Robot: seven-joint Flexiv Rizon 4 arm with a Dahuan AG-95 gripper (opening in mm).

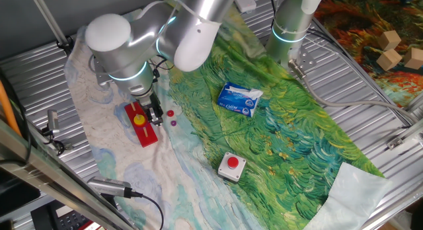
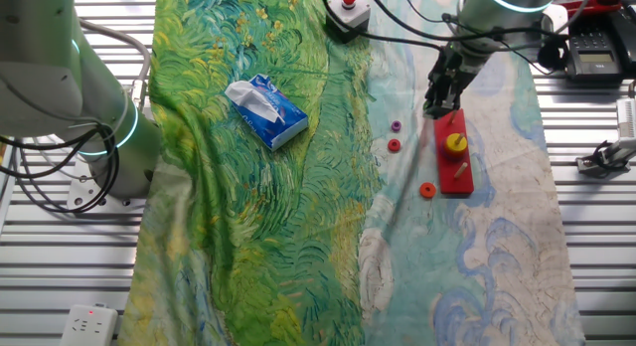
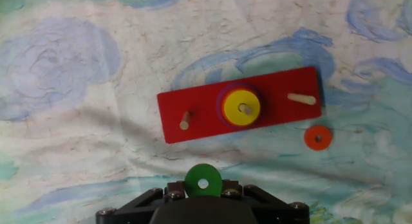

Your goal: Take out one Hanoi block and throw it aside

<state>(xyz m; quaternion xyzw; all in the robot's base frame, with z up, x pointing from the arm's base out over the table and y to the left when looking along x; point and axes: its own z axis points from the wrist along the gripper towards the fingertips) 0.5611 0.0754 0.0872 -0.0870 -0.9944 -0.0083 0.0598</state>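
In the hand view my gripper (image 3: 203,186) is shut on the green Hanoi block (image 3: 193,176), a flat disc with a centre hole, held flat between the fingers just in front of the red board (image 3: 193,114). The board lies on the cloth with three pegs. A yellow disc (image 3: 233,103) sits on the middle peg and the outer pegs are bare. In one fixed view the gripper (image 1: 153,115) hangs over the board (image 1: 147,135). In the other fixed view the gripper (image 2: 437,107) is at the board's far end (image 2: 459,179). The green block is hidden in both fixed views.
An orange disc (image 3: 318,138) lies beside the board, with red (image 2: 394,144) and purple (image 2: 396,126) discs nearby. A tissue packet (image 1: 240,99) and a red button box (image 1: 232,165) sit on the green cloth. A second arm's base (image 1: 291,25) stands at the back.
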